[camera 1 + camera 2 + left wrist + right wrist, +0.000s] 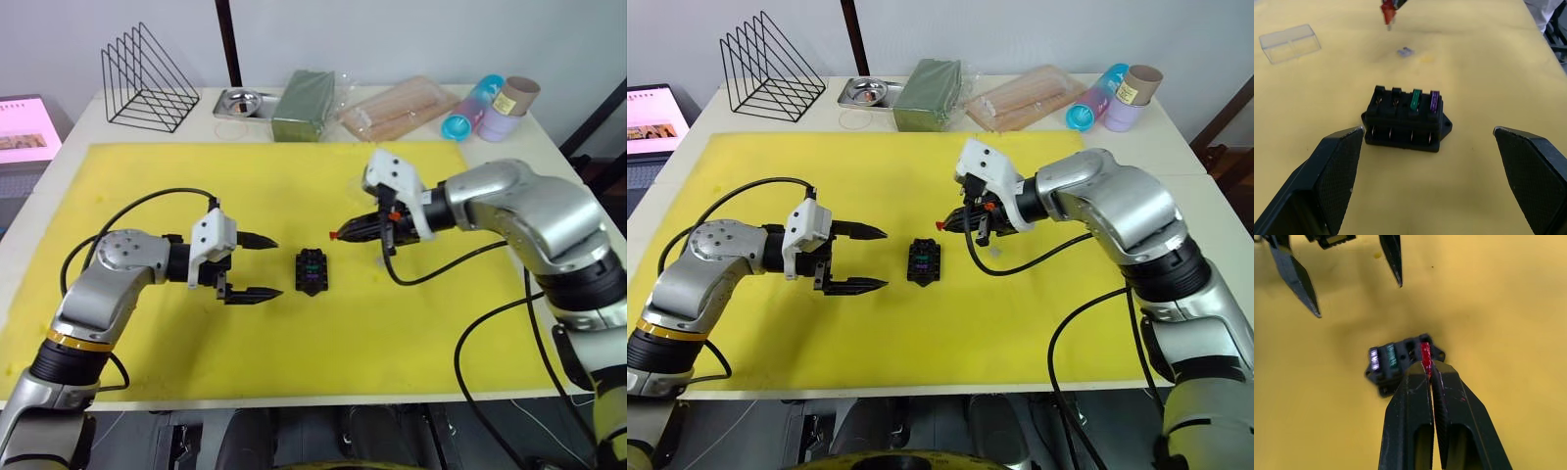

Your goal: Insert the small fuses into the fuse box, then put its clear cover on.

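The fuse box (313, 271) sits mid-mat on the yellow pad (196, 352), green fuse (1414, 99) and purple fuse (1434, 102) seated, two slots bare. The left pincer (257, 266) gapes wide just beside it — empty. The right pincer (339, 234), closed on the red fuse (1425, 357), hangs near. The clear cover (1290, 43) and grey fuse (1405, 51) lie apart on open mat.

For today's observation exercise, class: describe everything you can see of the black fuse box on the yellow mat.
The fuse box is a small black plastic block with a mounting ear at each end and four slots in a row on top. A green fuse and a purple fuse stand in two neighbouring slots; the other two slots look empty. It sits upright on the yellow mat, between the two grippers, with neither touching it.
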Robot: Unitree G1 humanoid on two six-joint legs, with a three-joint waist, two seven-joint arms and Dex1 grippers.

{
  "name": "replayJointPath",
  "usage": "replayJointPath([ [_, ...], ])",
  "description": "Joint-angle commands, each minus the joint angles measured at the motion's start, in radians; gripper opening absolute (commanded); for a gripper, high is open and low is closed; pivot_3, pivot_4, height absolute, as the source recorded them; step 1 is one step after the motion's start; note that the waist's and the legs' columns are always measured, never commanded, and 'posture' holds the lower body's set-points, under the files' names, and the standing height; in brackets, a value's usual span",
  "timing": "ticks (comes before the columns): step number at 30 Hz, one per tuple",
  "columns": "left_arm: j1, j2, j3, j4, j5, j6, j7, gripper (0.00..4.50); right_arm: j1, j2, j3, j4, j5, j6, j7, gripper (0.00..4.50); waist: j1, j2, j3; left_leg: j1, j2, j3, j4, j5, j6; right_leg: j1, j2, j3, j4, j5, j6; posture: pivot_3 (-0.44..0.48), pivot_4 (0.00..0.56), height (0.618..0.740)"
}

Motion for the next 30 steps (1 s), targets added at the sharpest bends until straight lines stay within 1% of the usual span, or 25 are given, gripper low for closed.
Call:
replayJointPath([
  [1, -0.02, -0.011, -0.003, 0.0, 0.014, -0.028, -0.005, 4.5, -0.04, 0.039, 0.036, 0.034, -0.069, -0.075, 0.024, 0.11, -0.001, 0.0, 0.0, 0.0, 0.0, 0.0, 0.0, 0.0, 0.0, 0.0, 0.0, 0.0, 0.0, 0.0, 0.0, 0.0, 0.15, 0.74],
  [7, -0.013, -0.021, -0.007, 0.009, 0.035, -0.04, 0.0, 4.5, -0.047, 0.093, 0.068, 0.075, -0.119, -0.123, 0.072, 0.11, -0.002, 0.0, 0.0, 0.0, 0.0, 0.0, 0.0, 0.0, 0.0, -0.001, 0.0, 0.0, 0.001, 0.0, 0.0, 0.0, 0.15, 0.74],
  [17, 0.006, -0.028, -0.004, -0.005, 0.045, -0.039, 0.009, 4.5, -0.033, 0.164, 0.082, 0.125, -0.18, -0.164, 0.098, 0.11, -0.002, 0.0, 0.0, 0.0, 0.0, -0.001, 0.0, 0.0, 0.0, -0.001, 0.0, 0.0, 0.002, 0.0, 0.0, 0.0, 0.15, 0.74],
  [30, 0.017, -0.029, -0.008, -0.023, 0.042, -0.035, 0.018, 4.5, 0.009, 0.177, 0.074, 0.139, -0.219, -0.197, 0.124, 0.11, -0.002, 0.0, 0.0, 0.0, 0.0, -0.001, 0.0, 0.0, 0.0, -0.001, 0.0, 0.0, 0.002, 0.0, 0.0, 0.0, 0.15, 0.74],
])
